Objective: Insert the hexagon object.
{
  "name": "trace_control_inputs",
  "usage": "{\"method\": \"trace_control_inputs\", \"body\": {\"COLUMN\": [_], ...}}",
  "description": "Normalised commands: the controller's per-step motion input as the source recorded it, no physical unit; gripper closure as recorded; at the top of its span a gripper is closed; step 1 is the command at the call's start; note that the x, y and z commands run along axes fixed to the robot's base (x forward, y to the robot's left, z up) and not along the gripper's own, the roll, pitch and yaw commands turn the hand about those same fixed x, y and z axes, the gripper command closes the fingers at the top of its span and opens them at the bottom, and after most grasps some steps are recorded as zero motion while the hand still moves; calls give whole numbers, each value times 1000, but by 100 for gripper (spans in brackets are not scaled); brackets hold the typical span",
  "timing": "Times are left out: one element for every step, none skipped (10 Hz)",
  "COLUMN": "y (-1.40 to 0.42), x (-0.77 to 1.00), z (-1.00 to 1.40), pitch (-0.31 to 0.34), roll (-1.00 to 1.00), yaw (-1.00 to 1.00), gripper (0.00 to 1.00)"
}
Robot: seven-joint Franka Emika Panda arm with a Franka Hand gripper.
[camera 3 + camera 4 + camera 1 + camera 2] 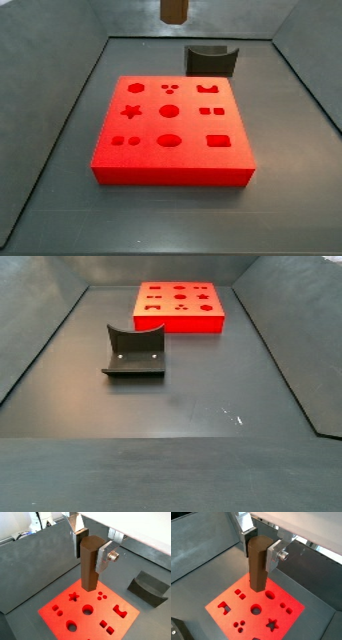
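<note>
My gripper (92, 551) is shut on the hexagon object (90, 572), a long brown six-sided peg, and holds it upright. The silver fingers (105, 556) clamp its upper part. The same hold shows in a wrist view where the gripper (260, 549) grips the peg (256, 572). The peg's lower end hangs above the red block (87, 621), which has several shaped holes in its top, and does not touch it. In a side view only the peg's lower tip (174, 9) shows, high above the far side of the block (174, 172). The gripper itself is out of both side views.
A dark grey curved holder (211, 58) stands on the floor just beyond the red block; it also shows in a side view (135, 351) and a wrist view (148, 587). Grey sloping walls (54, 110) enclose the dark floor. The red block (181, 324) sits near one end.
</note>
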Motion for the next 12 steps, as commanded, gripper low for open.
{"method": "trace_control_inputs", "body": {"y": [0,451,414,414,420,351,289,37,0,83,200,226], "x": [-14,-223,-140,-37,0,0,0,0,0,-83,-249,-323], "z": [-114,-109,-149,-294,-437,-654,-660,-517,-460,-466,-503,-457], "pitch": [0,-113,-139,-153,-123,-184,-210,-196,-201,-259,-274,-299], "roll": [33,-223,-266,-280,-181,-111,-46,0,0,0,0,0], "yaw": [-146,-306,-334,-343,-423,-551,-657,-871,-931,-846,-780,-666], "gripper": [100,100,100,100,100,100,100,100,100,100,100,100]}}
